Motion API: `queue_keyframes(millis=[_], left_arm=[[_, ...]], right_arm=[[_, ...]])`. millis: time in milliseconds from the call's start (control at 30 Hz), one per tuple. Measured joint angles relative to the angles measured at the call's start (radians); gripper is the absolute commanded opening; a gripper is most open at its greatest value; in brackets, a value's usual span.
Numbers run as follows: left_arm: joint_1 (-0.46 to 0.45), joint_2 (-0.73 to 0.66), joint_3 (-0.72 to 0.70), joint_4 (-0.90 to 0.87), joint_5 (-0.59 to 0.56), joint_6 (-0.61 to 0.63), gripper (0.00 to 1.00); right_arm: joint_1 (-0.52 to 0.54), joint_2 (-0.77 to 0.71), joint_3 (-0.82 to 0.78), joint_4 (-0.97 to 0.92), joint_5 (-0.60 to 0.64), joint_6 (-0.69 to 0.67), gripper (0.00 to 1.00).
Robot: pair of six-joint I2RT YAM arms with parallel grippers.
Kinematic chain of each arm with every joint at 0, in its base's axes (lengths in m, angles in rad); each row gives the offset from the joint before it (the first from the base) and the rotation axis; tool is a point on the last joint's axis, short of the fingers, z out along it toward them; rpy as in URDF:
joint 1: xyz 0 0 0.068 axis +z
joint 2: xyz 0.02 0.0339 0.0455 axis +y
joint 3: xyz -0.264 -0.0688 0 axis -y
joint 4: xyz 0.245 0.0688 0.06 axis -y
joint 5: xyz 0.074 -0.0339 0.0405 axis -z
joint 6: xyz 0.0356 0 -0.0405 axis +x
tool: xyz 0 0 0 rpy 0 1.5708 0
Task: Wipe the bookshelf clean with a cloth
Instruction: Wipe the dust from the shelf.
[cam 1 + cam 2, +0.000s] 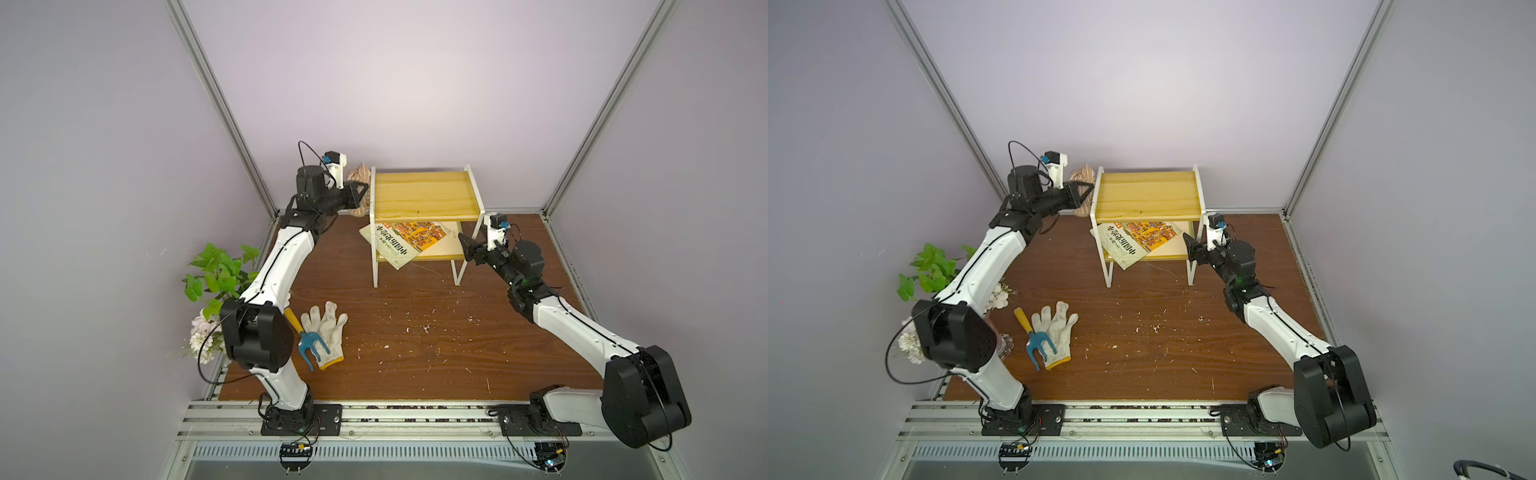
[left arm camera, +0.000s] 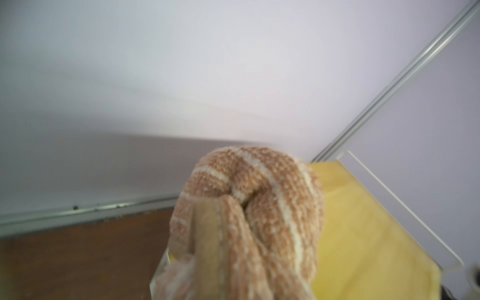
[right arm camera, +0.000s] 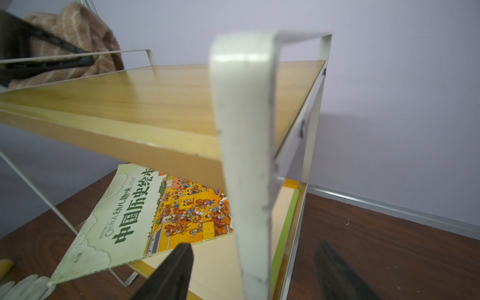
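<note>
Your left gripper [image 1: 365, 192] grips cloth [image 1: 357, 172] at bookshelf [image 1: 424, 195] left edge; right gripper [image 3: 253, 259] wide, straddling front post; book [image 1: 409, 243] overhangs below.

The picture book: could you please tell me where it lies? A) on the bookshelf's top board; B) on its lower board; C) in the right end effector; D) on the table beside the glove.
B: the book lies on the lower board of the bookshelf, one corner jutting past its front edge.
</note>
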Motion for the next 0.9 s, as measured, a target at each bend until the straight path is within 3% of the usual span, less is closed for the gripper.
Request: queue_keyframes(millis=[133, 200, 267, 333, 600, 733, 900], left_arm=[[0.015, 0.336, 0.490, -0.124, -0.016, 0.071, 0.00], [0.021, 0.429, 0.612, -0.159, 0.000, 0.089, 0.00], [0.025, 0.447, 0.626, -0.182, 0.038, 0.105, 0.00], [0.027, 0.414, 0.576, -0.177, 0.090, 0.125, 0.00], [-0.018, -0.072, -0.022, -0.008, 0.144, 0.277, 0.02], [-0.050, -0.226, -0.166, 0.044, 0.130, 0.340, 0.01], [-0.056, -0.318, -0.314, 0.026, 0.119, 0.380, 0.02]], right_arm=[[0.000, 0.013, 0.009, -0.002, -0.023, 0.018, 0.76], [0.000, 0.013, 0.014, -0.002, -0.027, 0.023, 0.77], [0.000, 0.013, 0.019, 0.000, -0.031, 0.024, 0.77], [0.000, 0.011, 0.020, 0.000, -0.034, 0.025, 0.77], [0.000, 0.008, 0.018, 0.001, -0.044, 0.035, 0.77], [0.000, -0.002, 0.014, 0.000, -0.043, 0.039, 0.77], [0.000, -0.014, 0.010, 0.000, -0.041, 0.044, 0.78]])
